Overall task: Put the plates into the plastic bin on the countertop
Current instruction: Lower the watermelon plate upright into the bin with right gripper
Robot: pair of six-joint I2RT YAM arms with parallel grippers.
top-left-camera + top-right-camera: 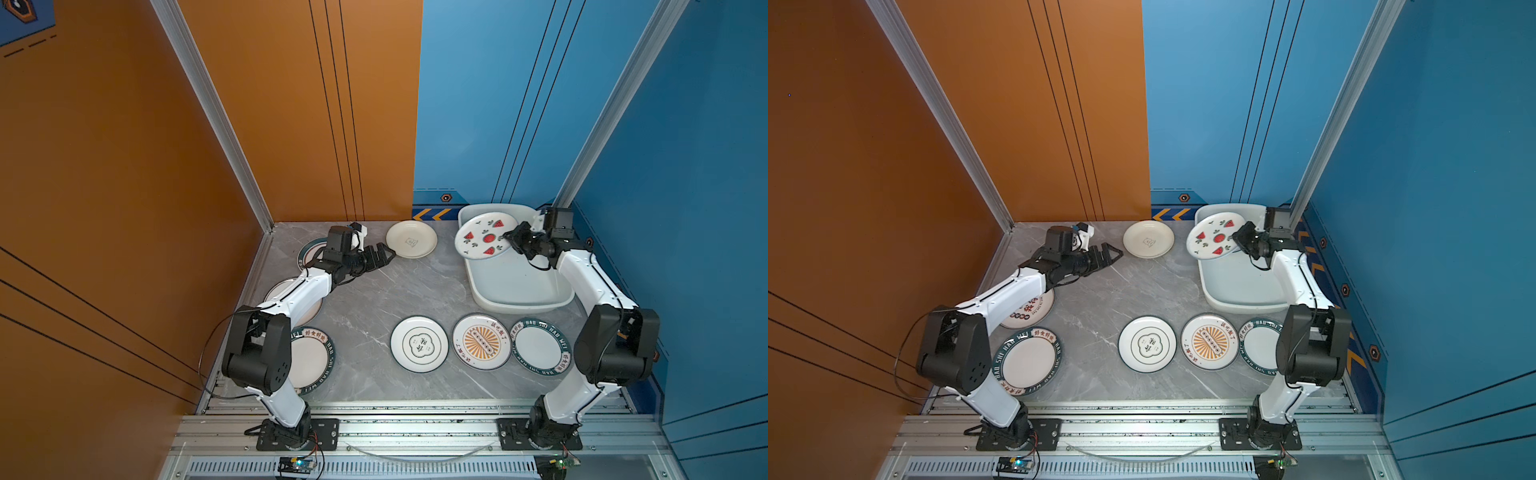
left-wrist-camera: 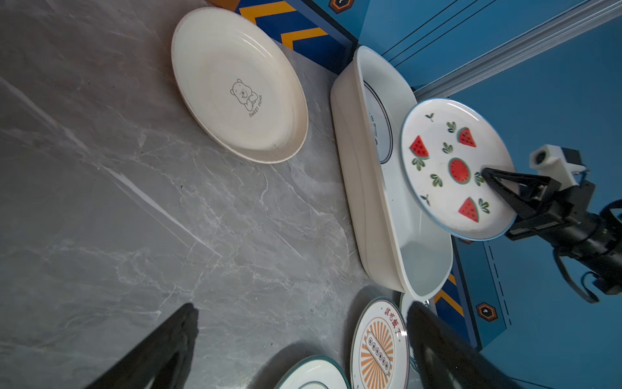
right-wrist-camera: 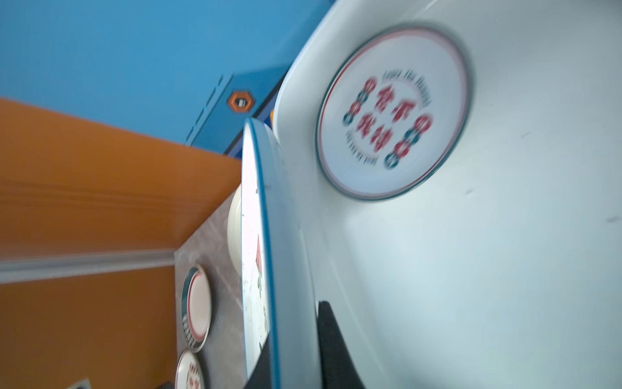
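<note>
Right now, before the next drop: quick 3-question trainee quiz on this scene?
1. True or false: the right tool is shut on the rim of the watermelon plate, holding it above the bin.
2. What lies on the floor of the bin? A) nothing. B) one plate with red characters. C) two stacked plates.
3. Fill in: the left tool holds nothing; its jaws are ___.

Key: 1 true; 2 B; 3 open.
</note>
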